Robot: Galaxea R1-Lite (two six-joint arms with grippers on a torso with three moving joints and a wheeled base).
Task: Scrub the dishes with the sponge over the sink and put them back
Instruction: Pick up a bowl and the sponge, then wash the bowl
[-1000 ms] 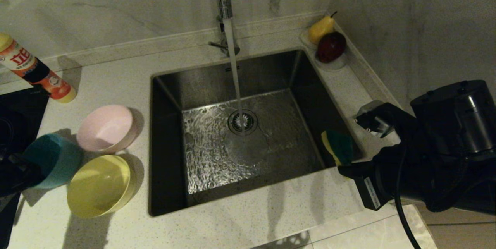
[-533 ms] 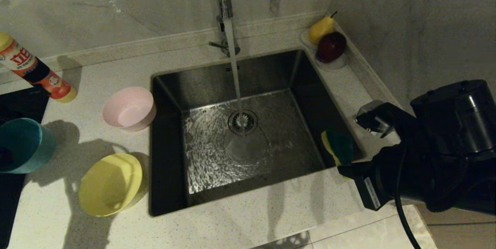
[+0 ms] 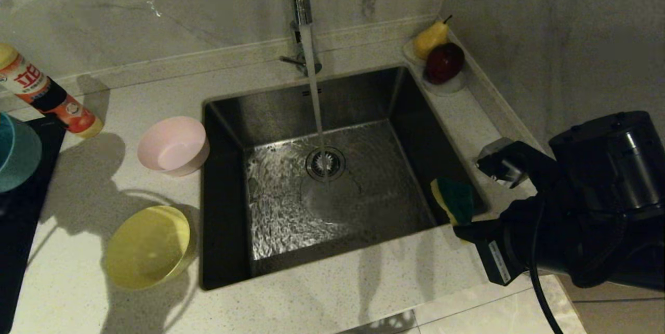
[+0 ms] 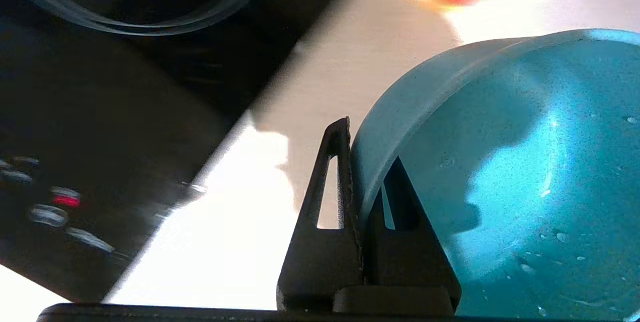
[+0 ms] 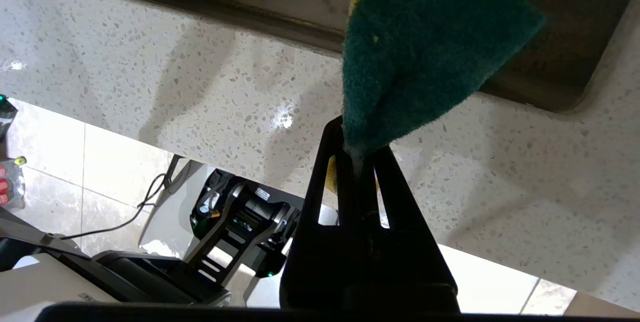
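Blue bowl [image 4: 500,172] rim pinched in left hand [image 4: 367,162] | sponge [image 5: 425,46] clamped in right hand [image 5: 357,149]

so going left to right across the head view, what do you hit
blue bowl → pink bowl → sink with running tap → sponge → right gripper

The orange-and-white bottle [image 3: 44,96] at the desk's back left corner bears large red Chinese characters, apparently "立白".
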